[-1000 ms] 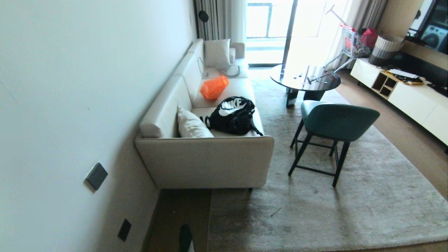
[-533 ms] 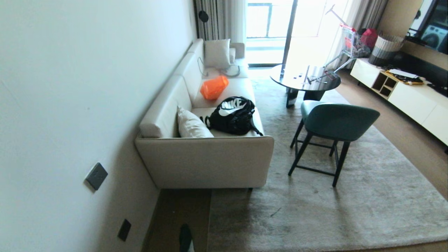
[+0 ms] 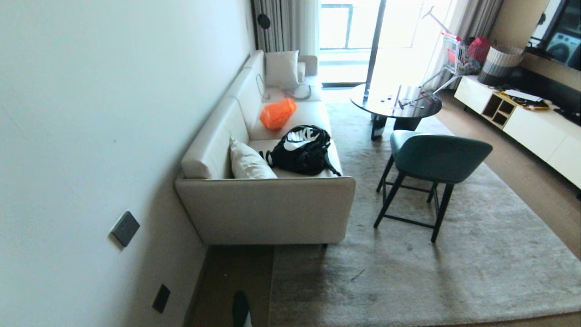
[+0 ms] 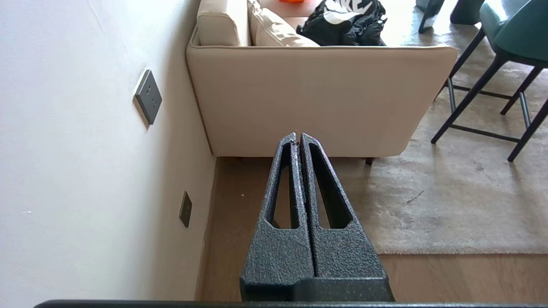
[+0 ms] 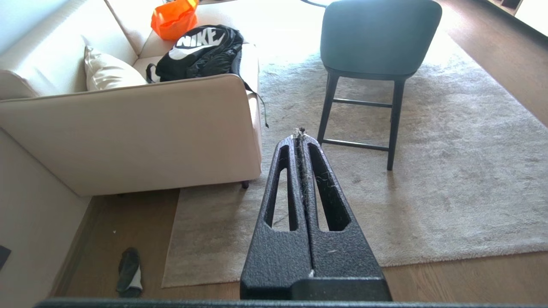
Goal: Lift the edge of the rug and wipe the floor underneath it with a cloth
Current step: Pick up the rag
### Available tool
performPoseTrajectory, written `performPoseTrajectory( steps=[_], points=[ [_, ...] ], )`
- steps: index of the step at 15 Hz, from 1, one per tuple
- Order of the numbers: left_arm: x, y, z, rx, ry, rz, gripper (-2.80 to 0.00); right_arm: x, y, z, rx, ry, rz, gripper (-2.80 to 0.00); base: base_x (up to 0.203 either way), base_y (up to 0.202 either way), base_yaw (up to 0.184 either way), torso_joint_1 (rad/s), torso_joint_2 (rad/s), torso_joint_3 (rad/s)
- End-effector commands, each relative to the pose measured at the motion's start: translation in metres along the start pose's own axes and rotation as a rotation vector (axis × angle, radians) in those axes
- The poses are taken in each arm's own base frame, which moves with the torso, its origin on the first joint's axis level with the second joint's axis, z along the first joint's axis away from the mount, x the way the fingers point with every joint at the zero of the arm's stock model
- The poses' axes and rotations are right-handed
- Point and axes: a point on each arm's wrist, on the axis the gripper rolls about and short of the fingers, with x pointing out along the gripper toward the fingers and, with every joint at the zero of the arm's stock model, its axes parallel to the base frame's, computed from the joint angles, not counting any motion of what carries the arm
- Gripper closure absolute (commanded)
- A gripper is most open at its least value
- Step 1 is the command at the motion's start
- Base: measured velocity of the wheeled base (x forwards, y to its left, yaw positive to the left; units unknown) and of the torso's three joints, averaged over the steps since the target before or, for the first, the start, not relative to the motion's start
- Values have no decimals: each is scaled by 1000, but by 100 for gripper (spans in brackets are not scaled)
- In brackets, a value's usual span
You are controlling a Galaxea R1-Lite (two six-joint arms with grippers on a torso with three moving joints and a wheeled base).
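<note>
The large grey-beige rug (image 3: 431, 272) lies flat, and its rug edge (image 3: 276, 286) runs straight back to the sofa. In the right wrist view the same rug edge (image 5: 172, 256) ends in a square corner near the camera. The cloth (image 5: 129, 271), dark with a pale patch, lies crumpled on the brown wooden floor (image 5: 128, 218) between wall and rug; it also shows in the head view as the cloth (image 3: 240, 309). My left gripper (image 4: 298, 136) hangs shut and empty above the floor (image 4: 239, 222) strip. My right gripper (image 5: 299, 136) is shut too, with lint on it, above the rug. Neither gripper shows in the head view.
A cream sofa (image 3: 268, 209) with a black backpack (image 3: 302, 150) stands on the rug's far left part. A green chair (image 3: 431, 159) and a round dark table (image 3: 395, 102) stand on the rug. The wall (image 3: 91, 136) with sockets runs along the left; a white cabinet (image 3: 535, 127) lines the right.
</note>
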Motion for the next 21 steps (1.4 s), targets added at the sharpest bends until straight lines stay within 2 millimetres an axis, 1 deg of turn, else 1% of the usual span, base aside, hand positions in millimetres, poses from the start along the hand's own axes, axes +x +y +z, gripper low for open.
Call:
performPoseTrajectory(
  steps=[1,7,21],
  points=[
    [0,0,0,-1,0,0,0,0,0,0,0,0,0,0,0,0,0,0,0,0],
    [0,0,0,-1,0,0,0,0,0,0,0,1,0,0,0,0,0,0,0,0],
    [0,0,0,-1,0,0,0,0,0,0,0,1,0,0,0,0,0,-123,291,166]
  ],
)
